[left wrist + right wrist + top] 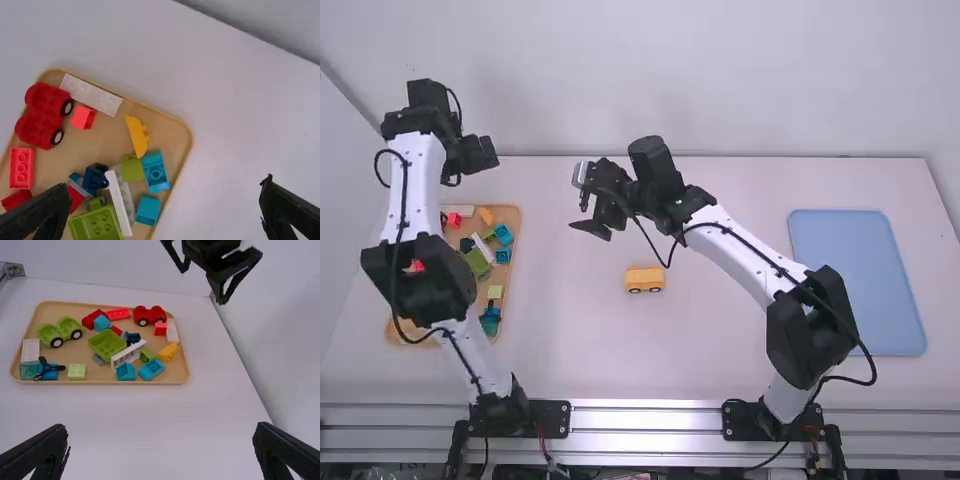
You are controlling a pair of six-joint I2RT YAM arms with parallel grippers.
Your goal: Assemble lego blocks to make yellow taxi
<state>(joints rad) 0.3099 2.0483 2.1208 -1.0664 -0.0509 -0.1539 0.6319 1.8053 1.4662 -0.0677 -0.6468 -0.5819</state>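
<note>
A yellow car-shaped assembly (644, 279) with dark wheels stands on the white table near its middle. My right gripper (582, 205) hangs above the table, behind and to the left of the yellow car; in its own wrist view my right gripper (160, 452) is open with nothing between its fingers. My left gripper (472, 165) is held over the back end of the wooden tray; in its wrist view my left gripper (167, 207) is open and holds nothing. In the tray lie a yellow curved block (137, 135) and a red wheeled base (44, 116).
The wooden tray (165, 380) on the left also holds a green wheeled base (60, 331), a green block (107, 344), blue blocks and a white fence piece (128, 354). A light blue mat (857, 282) lies at the table's right side.
</note>
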